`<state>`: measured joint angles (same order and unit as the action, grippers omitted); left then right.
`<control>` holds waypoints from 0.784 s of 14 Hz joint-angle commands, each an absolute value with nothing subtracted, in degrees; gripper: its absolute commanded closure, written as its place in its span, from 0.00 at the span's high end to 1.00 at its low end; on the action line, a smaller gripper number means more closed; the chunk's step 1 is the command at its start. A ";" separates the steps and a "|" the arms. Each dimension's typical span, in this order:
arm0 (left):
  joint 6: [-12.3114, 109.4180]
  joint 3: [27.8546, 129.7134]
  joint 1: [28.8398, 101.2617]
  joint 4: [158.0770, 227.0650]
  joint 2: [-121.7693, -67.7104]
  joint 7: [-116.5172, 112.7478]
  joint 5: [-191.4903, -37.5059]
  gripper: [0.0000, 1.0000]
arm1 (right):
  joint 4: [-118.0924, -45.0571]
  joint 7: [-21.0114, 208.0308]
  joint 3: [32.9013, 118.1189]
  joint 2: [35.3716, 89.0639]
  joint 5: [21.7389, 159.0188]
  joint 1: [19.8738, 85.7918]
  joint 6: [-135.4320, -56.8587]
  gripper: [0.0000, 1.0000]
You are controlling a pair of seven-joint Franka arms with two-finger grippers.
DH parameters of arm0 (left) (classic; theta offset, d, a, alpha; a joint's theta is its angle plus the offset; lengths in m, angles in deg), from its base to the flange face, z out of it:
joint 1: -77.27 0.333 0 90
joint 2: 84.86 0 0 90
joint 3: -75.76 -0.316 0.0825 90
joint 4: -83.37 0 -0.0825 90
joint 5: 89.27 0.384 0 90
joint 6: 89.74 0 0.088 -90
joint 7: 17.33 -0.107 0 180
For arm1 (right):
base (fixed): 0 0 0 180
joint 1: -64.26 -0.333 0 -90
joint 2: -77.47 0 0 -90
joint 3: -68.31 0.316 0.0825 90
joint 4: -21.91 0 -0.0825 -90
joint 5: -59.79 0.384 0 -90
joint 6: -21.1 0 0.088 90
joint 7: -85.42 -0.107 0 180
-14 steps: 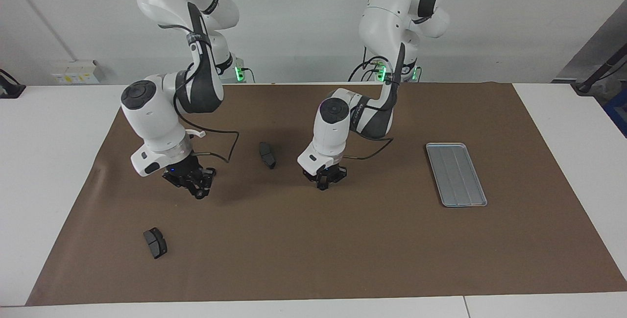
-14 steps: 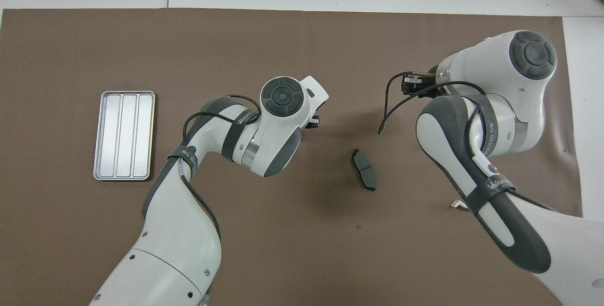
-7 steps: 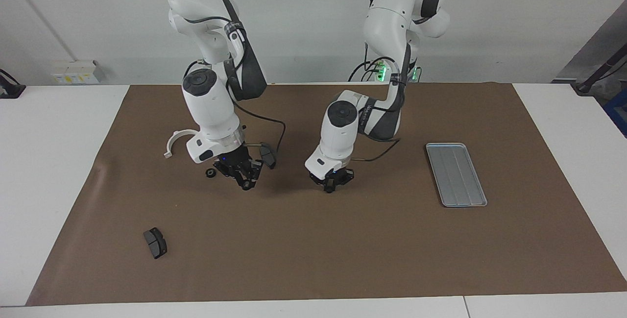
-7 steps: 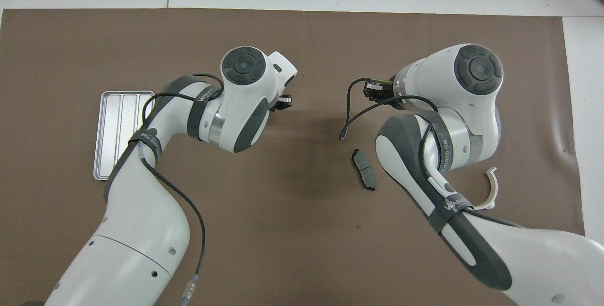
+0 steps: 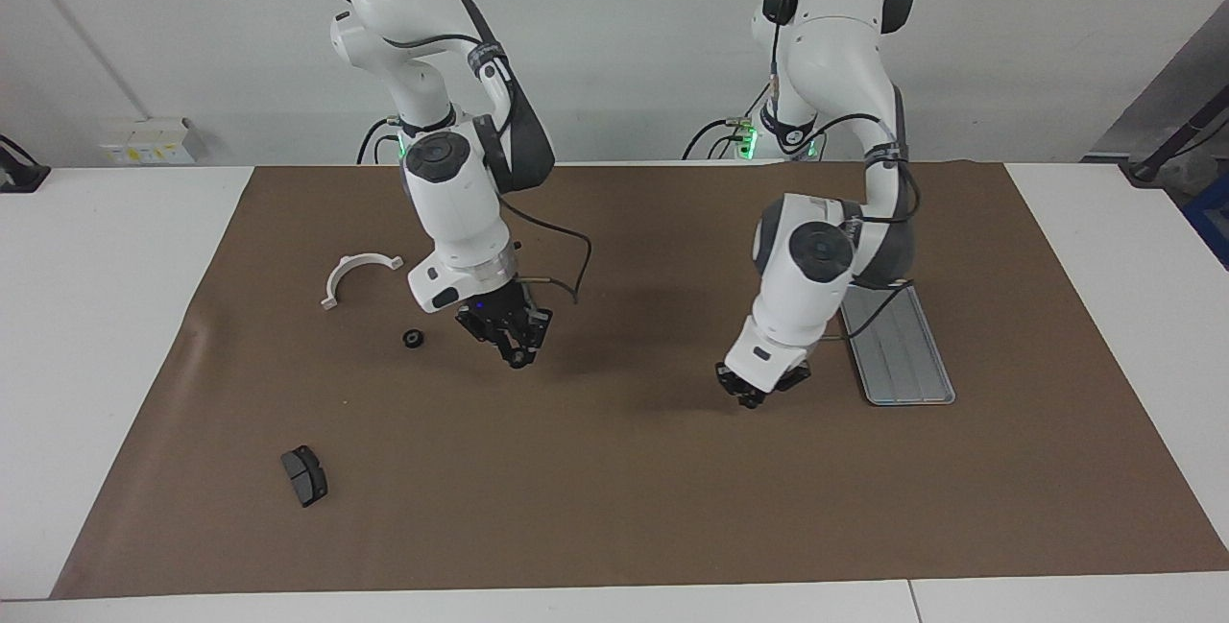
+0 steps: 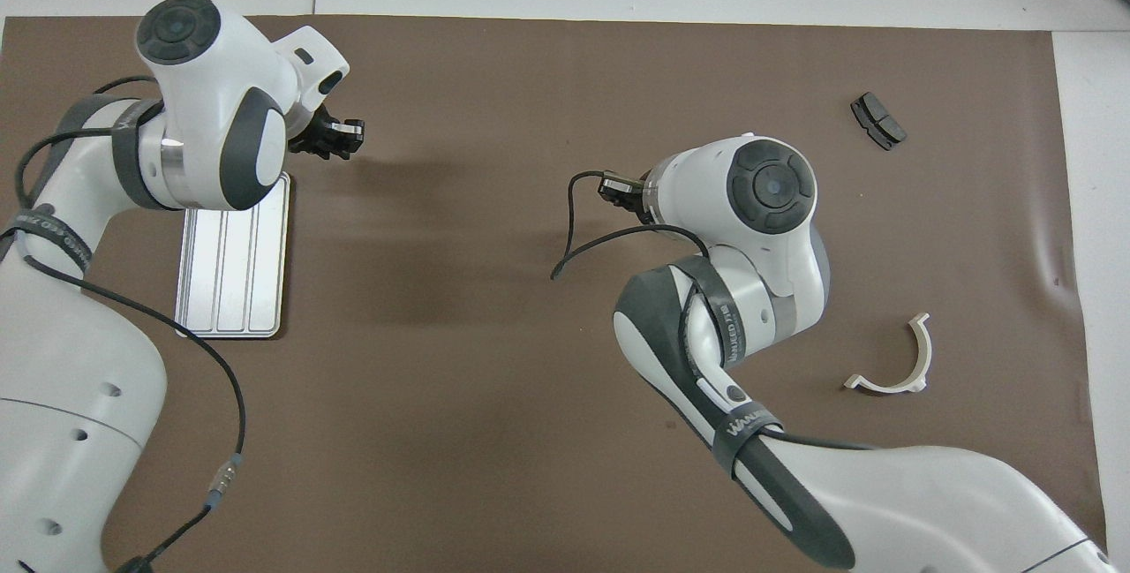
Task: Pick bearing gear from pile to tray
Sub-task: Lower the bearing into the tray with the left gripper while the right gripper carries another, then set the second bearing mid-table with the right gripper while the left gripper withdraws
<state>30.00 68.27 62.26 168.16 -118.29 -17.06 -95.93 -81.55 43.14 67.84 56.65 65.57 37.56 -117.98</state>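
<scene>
Left tool [image 5: 752, 399] clenched, lower centre-right beside tray [image 5: 924, 383]; any gear in it unseen, may miss the rim. Right tool [image 5: 516, 351]: grip unclear, mid-frame.

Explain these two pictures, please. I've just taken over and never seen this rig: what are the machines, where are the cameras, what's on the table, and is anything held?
These are two white robot arms, each ending in a two-finger gripper. One camera faces them from high up. The other looks steeply down from above their own end, so the sides are swapped between the two pictures. On the brown mat lie a metal tray, a small black gear, a white bracket and a brake pad. The left gripper is shut and is over the mat beside the tray. Whether it holds a gear is too small to tell. The right gripper is over the mat beside the gear.
</scene>
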 commanded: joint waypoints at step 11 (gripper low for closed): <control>29.17 68.73 70.41 186.37 -108.68 -35.96 -98.06 0.02 | -81.80 28.38 67.61 50.14 60.32 29.45 -125.94 0.24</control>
